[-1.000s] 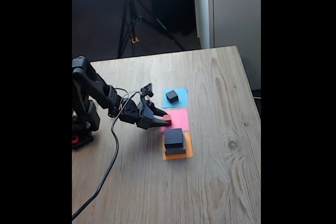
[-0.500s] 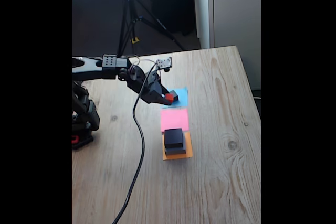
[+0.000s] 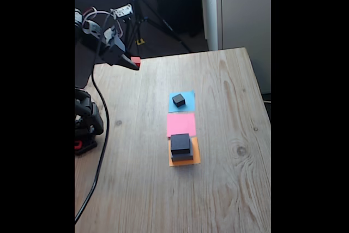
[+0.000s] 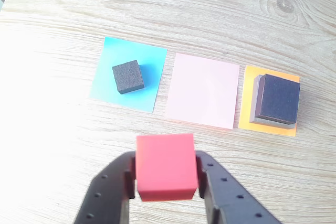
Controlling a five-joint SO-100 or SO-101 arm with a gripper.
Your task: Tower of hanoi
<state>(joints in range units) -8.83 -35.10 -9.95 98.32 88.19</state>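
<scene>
Red cube carried high, waiting for a landing square

The pincer (image 4: 166,182) is closed on the tiny red cube (image 4: 166,166), one finger against each side, and in the fixed view it hangs well above the desk (image 3: 229,189) near the far left edge. Below, the small dark grey block (image 4: 128,76) sits on the blue paper square (image 4: 128,81), the pink paper square (image 4: 202,90) lies bare between, and the medium black block (image 4: 278,98) rests on the wide flat grey block (image 4: 256,103) on the orange paper square (image 4: 244,98). The step in hand looks like the transfer of the smallest piece. Next it calls for lowering over a legal spot, likely onto the dark grey block, centred before release.
</scene>
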